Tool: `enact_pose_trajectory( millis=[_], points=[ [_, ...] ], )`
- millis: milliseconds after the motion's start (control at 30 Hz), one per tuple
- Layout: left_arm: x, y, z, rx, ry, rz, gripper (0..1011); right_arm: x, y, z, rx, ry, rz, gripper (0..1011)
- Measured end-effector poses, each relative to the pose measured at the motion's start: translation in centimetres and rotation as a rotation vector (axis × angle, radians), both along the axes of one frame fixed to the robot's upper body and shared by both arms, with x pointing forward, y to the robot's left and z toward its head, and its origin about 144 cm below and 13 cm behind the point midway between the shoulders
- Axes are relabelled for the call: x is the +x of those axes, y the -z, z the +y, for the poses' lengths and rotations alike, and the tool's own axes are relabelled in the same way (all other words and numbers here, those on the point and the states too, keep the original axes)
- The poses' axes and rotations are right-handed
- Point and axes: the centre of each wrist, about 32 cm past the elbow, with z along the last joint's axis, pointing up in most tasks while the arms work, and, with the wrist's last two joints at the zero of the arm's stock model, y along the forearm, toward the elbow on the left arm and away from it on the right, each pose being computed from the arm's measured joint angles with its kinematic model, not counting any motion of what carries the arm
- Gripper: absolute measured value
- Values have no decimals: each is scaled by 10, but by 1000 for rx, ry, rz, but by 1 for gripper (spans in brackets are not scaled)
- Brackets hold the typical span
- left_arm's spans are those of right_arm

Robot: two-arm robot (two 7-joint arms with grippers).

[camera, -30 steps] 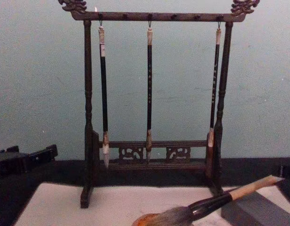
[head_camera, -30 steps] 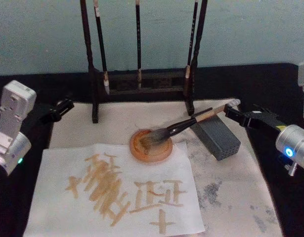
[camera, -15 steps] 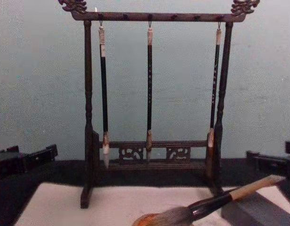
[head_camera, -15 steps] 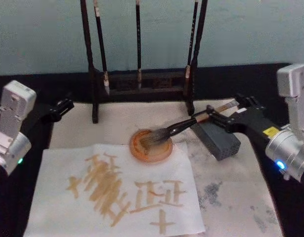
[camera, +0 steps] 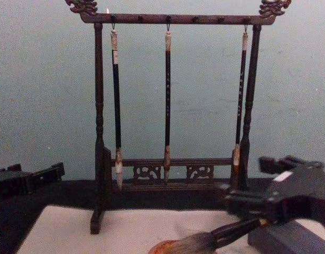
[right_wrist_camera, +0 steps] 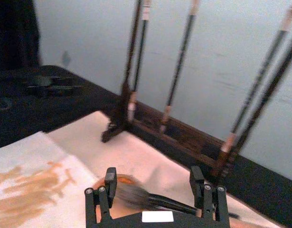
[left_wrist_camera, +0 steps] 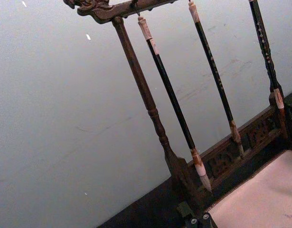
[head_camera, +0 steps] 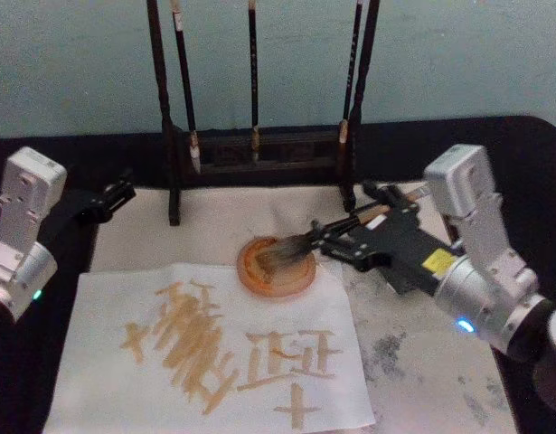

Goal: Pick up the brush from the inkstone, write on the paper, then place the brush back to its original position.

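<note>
The large calligraphy brush (head_camera: 325, 234), with its bushy grey-brown head, glossy black lower shaft and tan handle, lies with its bristles in the round orange-brown inkstone dish (head_camera: 276, 268). Its long axis rises from the dish toward the far right, where the handle leans on the dark grey rectangular block (head_camera: 400, 253). The off-white paper sheet (head_camera: 115, 380), already carrying tan brush strokes, lies just on the near side of the dish, touching its rim.

Our right end effector (head_camera: 341, 242) sits over the black shaft just right of the dish. In the right wrist view its fingers (right_wrist_camera: 110, 179) stand spread, one toward the bristles and one toward the handle, gripping nothing. We judge that closing across the shaft, at right angles to its axis, is what the next move needs. The right arm is far nearer than the left.

Compared with a second ago, the right end effector has travelled from beyond the handle's end cap, along the brush, toward the dish; the brush has not shifted.

The left end effector (head_camera: 115, 195) stays parked well left of the dish; it is fully open.
</note>
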Motion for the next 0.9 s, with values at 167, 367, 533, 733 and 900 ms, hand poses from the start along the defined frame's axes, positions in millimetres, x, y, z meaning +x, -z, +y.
enact_pose_trajectory(
  millis=[167, 367, 533, 733, 900],
  points=[
    [0, 0, 0, 0, 0, 0, 1002, 0, 1, 5, -13, -28, -1, 1001],
    [0, 0, 0, 0, 0, 0, 1002, 0, 1, 4, -11, -21, 0, 1001],
    [0, 0, 0, 0, 0, 0, 1000, 0, 1, 3, -9, -15, 1, 1001],
    [0, 0, 0, 0, 0, 0, 1002, 0, 1, 2, -7, -11, 2, 1001],
    [0, 0, 0, 0, 0, 0, 1002, 0, 1, 2, -6, -9, 3, 1001]
  ],
)
